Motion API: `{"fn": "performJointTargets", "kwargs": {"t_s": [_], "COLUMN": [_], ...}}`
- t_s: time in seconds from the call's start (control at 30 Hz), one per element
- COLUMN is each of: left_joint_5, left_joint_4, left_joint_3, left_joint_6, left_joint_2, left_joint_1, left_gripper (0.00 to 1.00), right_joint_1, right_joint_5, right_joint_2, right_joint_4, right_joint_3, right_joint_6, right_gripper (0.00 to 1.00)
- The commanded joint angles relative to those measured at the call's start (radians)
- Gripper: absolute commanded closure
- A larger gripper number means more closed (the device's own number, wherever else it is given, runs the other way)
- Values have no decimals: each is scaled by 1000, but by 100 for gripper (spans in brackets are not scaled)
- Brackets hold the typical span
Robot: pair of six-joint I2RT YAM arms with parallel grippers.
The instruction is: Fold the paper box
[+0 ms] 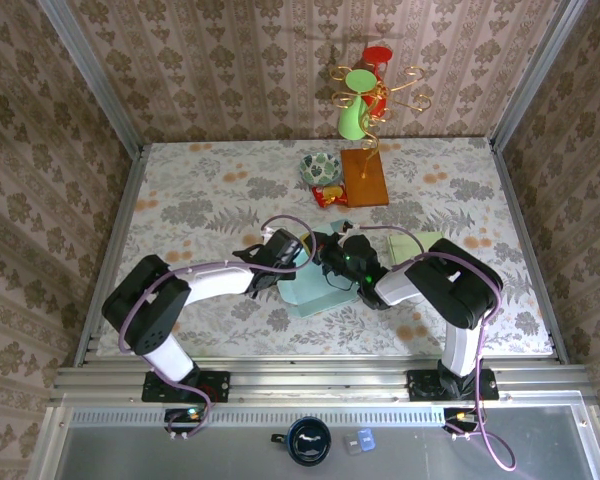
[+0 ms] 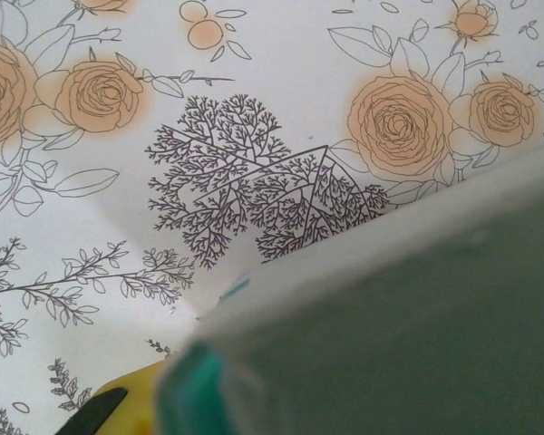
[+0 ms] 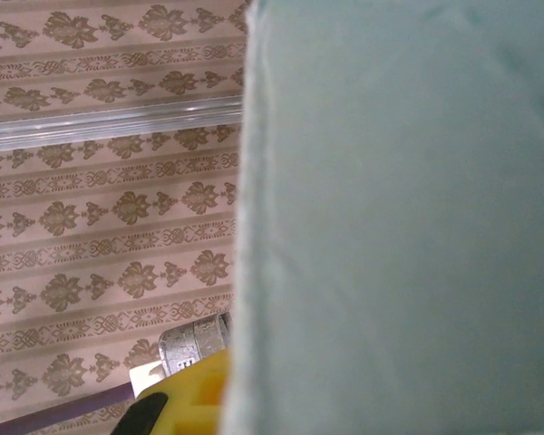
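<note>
Where the two arms meet over the middle of the flower-patterned table, the pale teal paper box lies unfolded, its flat sheet spreading toward the near edge from under both wrists. The left gripper sits at the sheet's far left corner, and the right gripper is just beside it, at the sheet's far edge.

In the left wrist view, the box fills the lower right as a blurred teal panel, its pale edge slanting across the tablecloth. A yellow finger shows at the bottom, right against that edge. The left gripper stands slightly open, and whether it pinches the paper, I cannot tell.

In the right wrist view, a panel of the box stands upright close to the lens, with a yellow finger at its lower left edge. The right gripper is fully closed. Whether paper is caught between its jaws is hidden.

Close together, at the far side of the table, stand a green cone-shaped vase, an orange-brown rectangular board, a patterned round bowl and a small red packet. A dark mug sits on the metal ledge in front of the arm bases.
</note>
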Motion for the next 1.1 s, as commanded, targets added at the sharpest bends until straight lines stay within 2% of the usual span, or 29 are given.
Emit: {"fn": "performJointTargets", "kwargs": {"t_s": [0.0, 0.13, 0.33, 0.5, 0.6, 0.67, 0.77, 0.83, 0.97, 1.07], "left_joint_5": [-30, -46, -75, -104, -126, -138, -120, -90, 44, 183], "left_joint_4": [17, 15, -8, -52, -91, -130, -174, -199, -237, -236], "left_joint_3": [24, 26, 36, 55, 71, 91, 121, 139, 183, 209], "left_joint_6": [-68, -91, -123, -114, -86, -64, -33, -16, 4, -6], "left_joint_2": [25, 34, 42, 42, 28, 11, -20, -43, -83, -100], "left_joint_1": [-11, -13, -17, -20, -19, -14, 5, 30, 99, 162], "left_gripper": [78, 80, 92, 100, 100, 100, 100, 100, 100, 100], "right_joint_1": [26, 28, 31, 29, 12, -9, -38, -60, -137, -237], "right_joint_5": [-4, 2, 10, 5, -19, -31, -20, 12, 21, -28], "right_joint_2": [35, 32, 24, -38, -123, -219, -386, -490, -623, -684], "right_joint_4": [-72, -78, -93, -204, -366, -501, -870, -1070, -1392, -1507], "right_joint_3": [-18, -19, -22, -9, 14, 43, 158, 246, 441, 522], "right_joint_6": [22, 29, 45, 48, 34, -22, -176, -295, -486, -552], "right_gripper": [100, 100, 100, 74, 63, 51, 30, 22, 20, 21]}}
